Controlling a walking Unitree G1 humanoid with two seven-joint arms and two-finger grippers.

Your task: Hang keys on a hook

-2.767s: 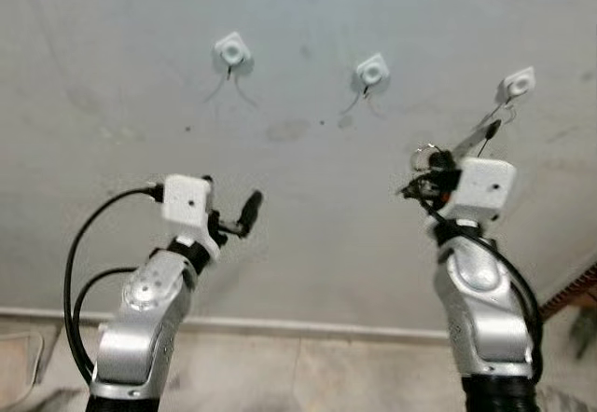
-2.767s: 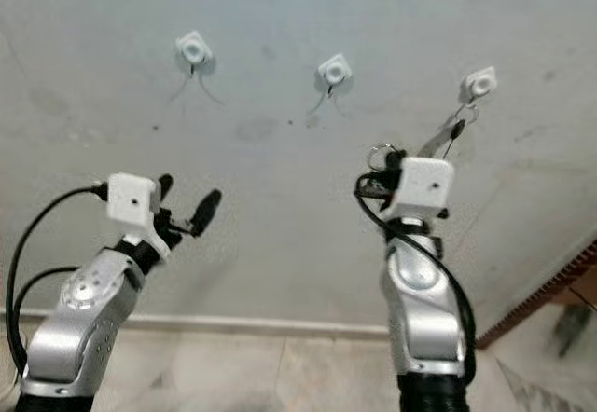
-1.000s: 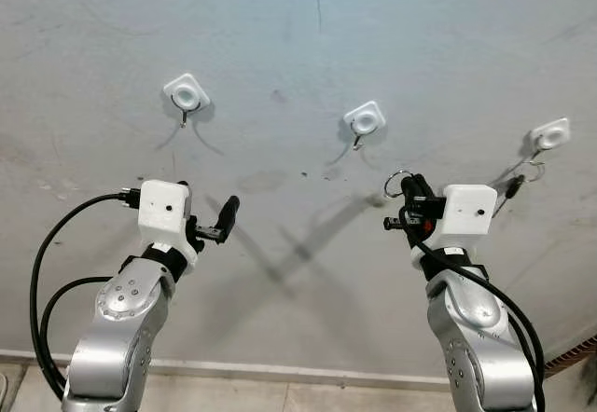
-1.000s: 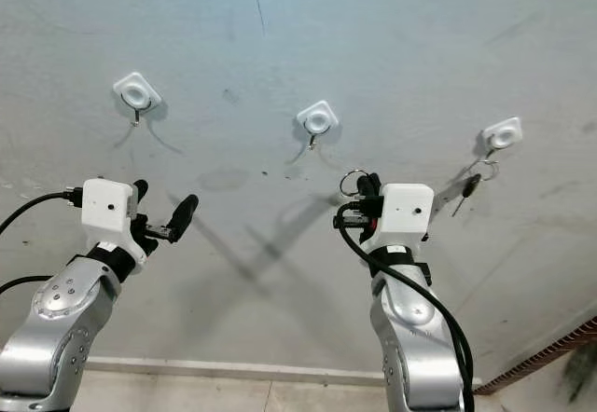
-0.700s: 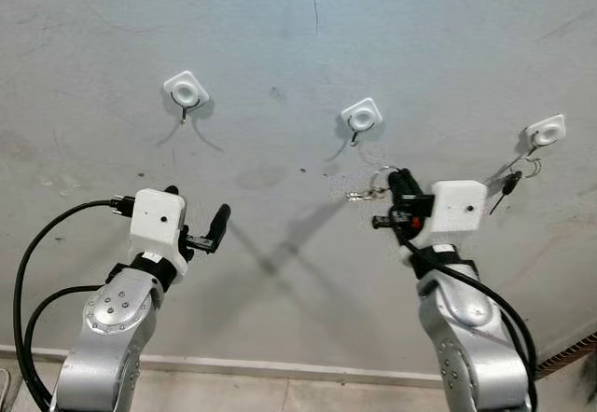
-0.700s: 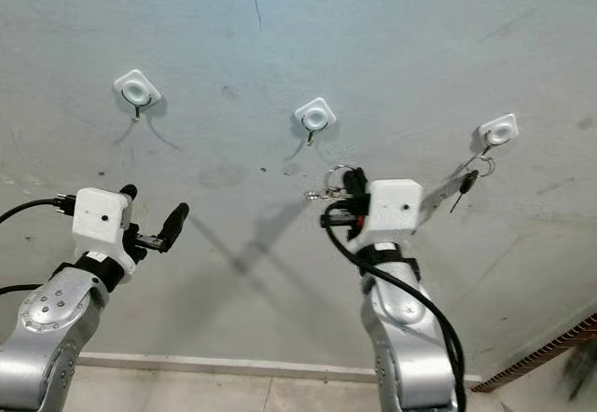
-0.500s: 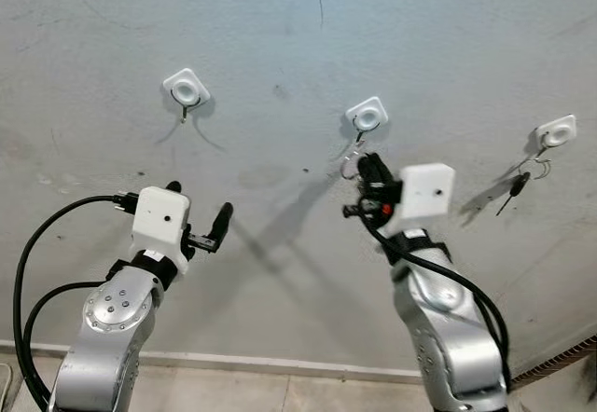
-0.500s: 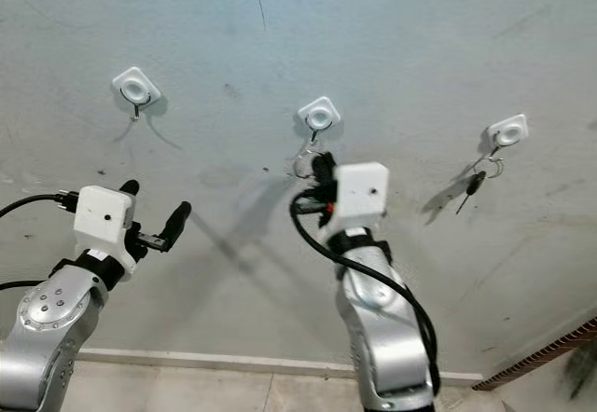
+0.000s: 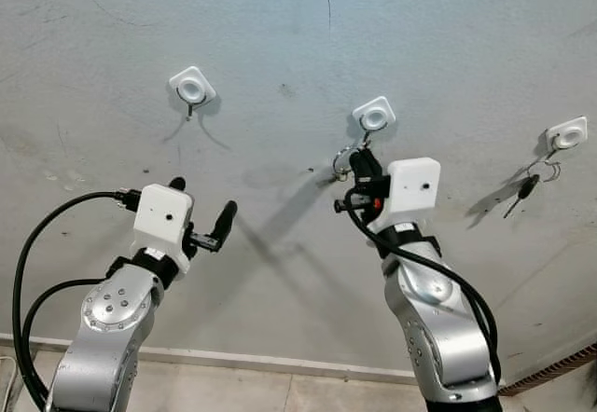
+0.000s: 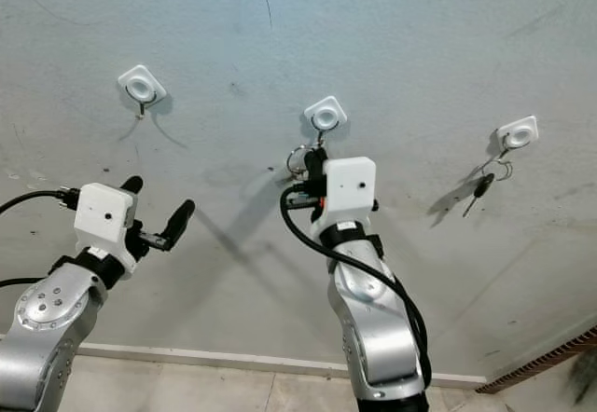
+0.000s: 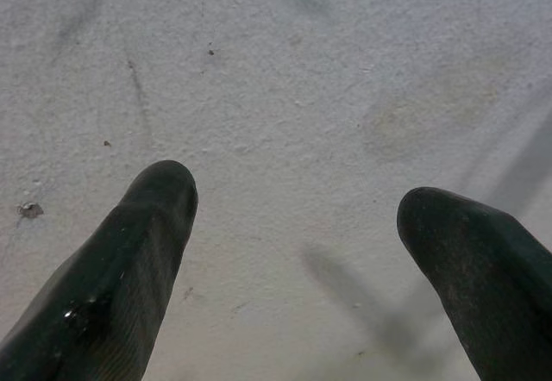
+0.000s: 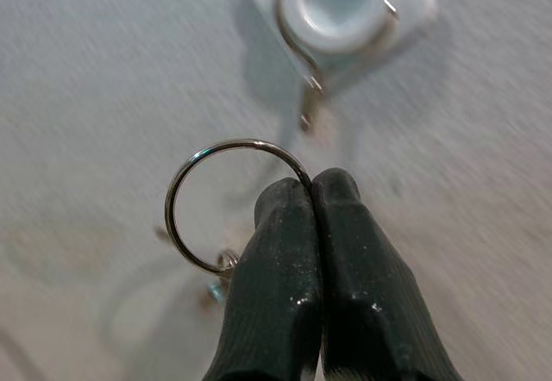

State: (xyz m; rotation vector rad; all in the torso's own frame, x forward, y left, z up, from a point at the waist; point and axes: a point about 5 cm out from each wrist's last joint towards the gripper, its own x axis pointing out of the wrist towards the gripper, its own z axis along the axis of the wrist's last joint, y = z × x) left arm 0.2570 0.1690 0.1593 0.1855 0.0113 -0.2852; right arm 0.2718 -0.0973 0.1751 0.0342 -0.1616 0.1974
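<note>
Grey wall (image 9: 280,39) with three white hooks in a row. Left hook (image 9: 192,88) has nothing on it. Below it, the left gripper (image 9: 201,221) is raised in front of the wall, fingers (image 11: 129,252) spread wide apart, nothing between them; the left wrist view looks at bare wall past both tips. Black cable (image 9: 37,244) loops off the left wrist.

Middle hook (image 9: 373,115): white square pad with a small metal hook hanging under it. The right gripper (image 9: 359,162) is just below it, fingers pressed together and clamped on the key ring (image 12: 228,204). In the right wrist view the ring sticks out to one side of the fingertips (image 12: 332,226), close to the hook's metal tip (image 12: 306,109) but apart from it, not yet hooked on. Something small and metallic hangs off the ring low down, blurred, cannot tell its shape. In the left eye view the ring (image 9: 342,162) sits beside the gripper, just under the middle hook.

Right hook (image 9: 567,134), well apart from both grippers, carries another set of keys (image 9: 522,188) with a dark head, hanging on its own ring against the wall.

Baseboard strip (image 9: 261,361) along the bottom of the wall, floor below it.
</note>
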